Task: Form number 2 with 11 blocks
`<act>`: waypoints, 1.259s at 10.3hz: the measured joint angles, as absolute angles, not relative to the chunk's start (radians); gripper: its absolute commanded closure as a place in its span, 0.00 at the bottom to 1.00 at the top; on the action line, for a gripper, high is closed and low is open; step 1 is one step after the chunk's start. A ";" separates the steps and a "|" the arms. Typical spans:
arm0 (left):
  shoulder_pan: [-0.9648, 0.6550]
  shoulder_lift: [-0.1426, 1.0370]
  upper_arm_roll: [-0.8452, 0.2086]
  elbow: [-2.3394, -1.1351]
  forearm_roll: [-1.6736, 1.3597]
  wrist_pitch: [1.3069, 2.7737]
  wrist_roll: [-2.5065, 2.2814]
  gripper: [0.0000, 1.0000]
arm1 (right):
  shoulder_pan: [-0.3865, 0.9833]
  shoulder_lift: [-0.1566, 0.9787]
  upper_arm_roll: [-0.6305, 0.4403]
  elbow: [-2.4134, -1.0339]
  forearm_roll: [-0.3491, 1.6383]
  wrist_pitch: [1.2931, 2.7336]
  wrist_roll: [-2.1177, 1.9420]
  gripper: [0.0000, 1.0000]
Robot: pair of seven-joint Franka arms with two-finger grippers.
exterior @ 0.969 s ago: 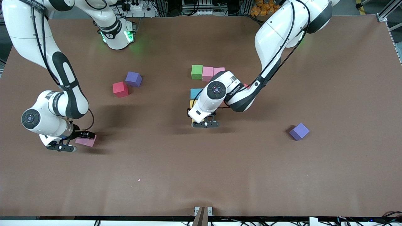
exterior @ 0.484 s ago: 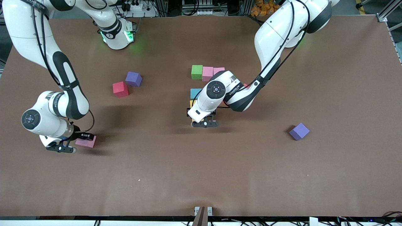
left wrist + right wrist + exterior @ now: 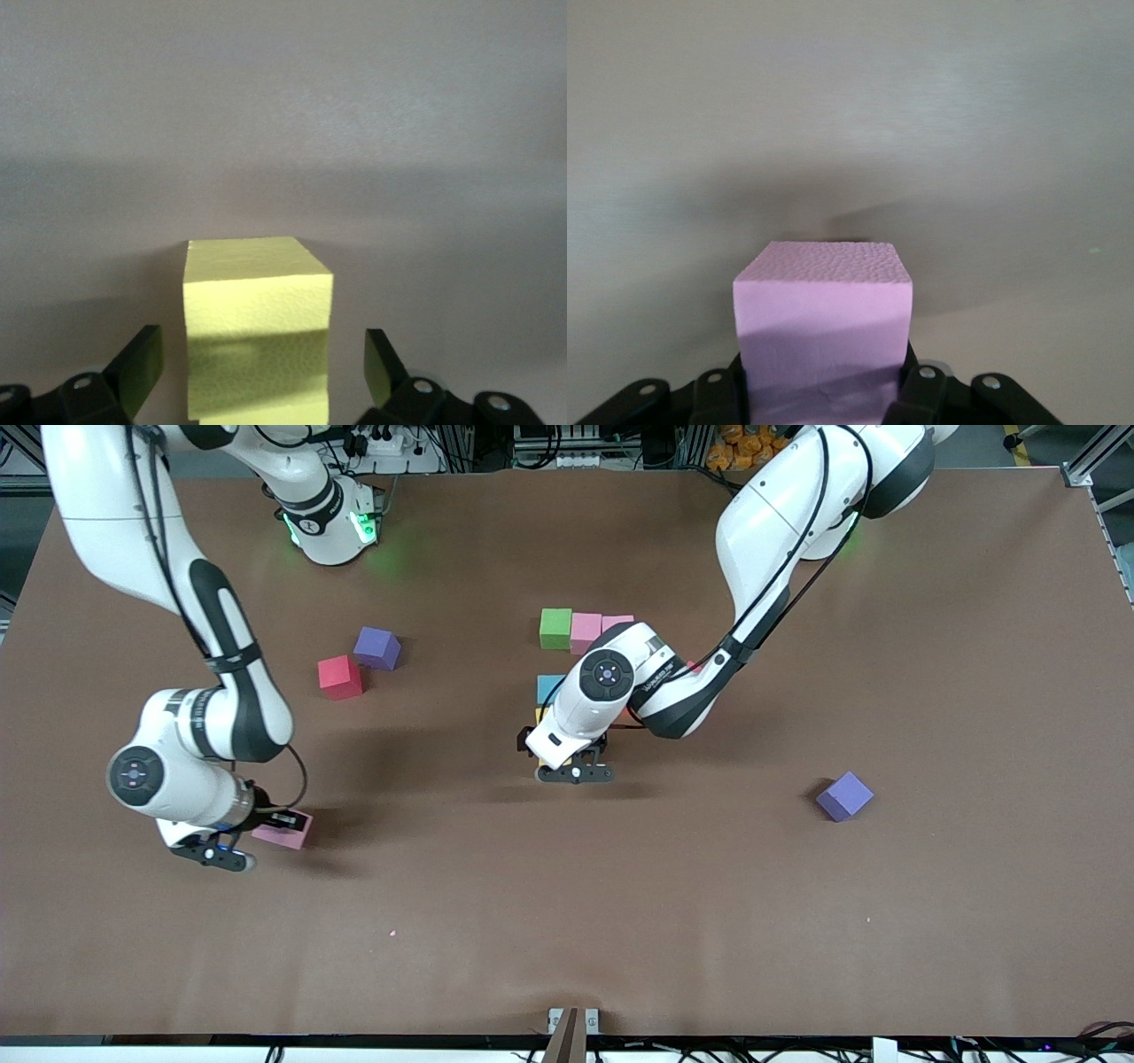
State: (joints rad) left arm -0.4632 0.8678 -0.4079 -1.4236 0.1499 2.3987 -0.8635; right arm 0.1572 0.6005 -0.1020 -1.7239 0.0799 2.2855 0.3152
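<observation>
The right gripper (image 3: 824, 403) is clamped on a pink matte foam cube (image 3: 822, 341), held over the brown table (image 3: 620, 921) toward the right arm's end. The left gripper (image 3: 261, 376) stands with fingers (image 3: 137, 367) apart around a yellow foam cube (image 3: 257, 328), clear of its sides. This cube sits at the camera-nearest end of the partly built number 2 (image 3: 567, 631), whose green foam cube (image 3: 555, 628) lies farthest from the front camera.

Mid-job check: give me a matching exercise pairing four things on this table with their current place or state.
Things:
1. yellow cube
2. pink cube
3. red cube
4. green cube

States:
A. beside a purple cube
B. clamped in the right gripper
C. end of the row with pink ones
D. between the open fingers of the left gripper, untouched

Pairs: 1-D, 2-B, 3-A, 4-C
</observation>
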 measured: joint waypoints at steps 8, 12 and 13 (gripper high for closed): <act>-0.286 0.647 -0.407 -1.404 0.150 2.012 -0.848 0.00 | 0.313 0.600 -0.095 -1.617 0.138 2.187 0.623 0.48; -0.175 0.530 -0.406 -1.540 0.150 1.939 -0.767 0.00 | 0.449 0.601 -0.091 -1.582 0.152 2.158 0.841 0.48; -0.148 0.506 -0.406 -1.583 0.150 1.939 -0.760 0.00 | 0.495 0.601 -0.089 -1.576 0.153 2.156 0.903 0.48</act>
State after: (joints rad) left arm -0.1483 0.5059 -0.4060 -1.5826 0.1502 1.9391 -0.7602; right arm 0.4947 0.6007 -0.0895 -1.5757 0.1527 2.1560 0.9035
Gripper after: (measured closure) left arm 0.000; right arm 0.419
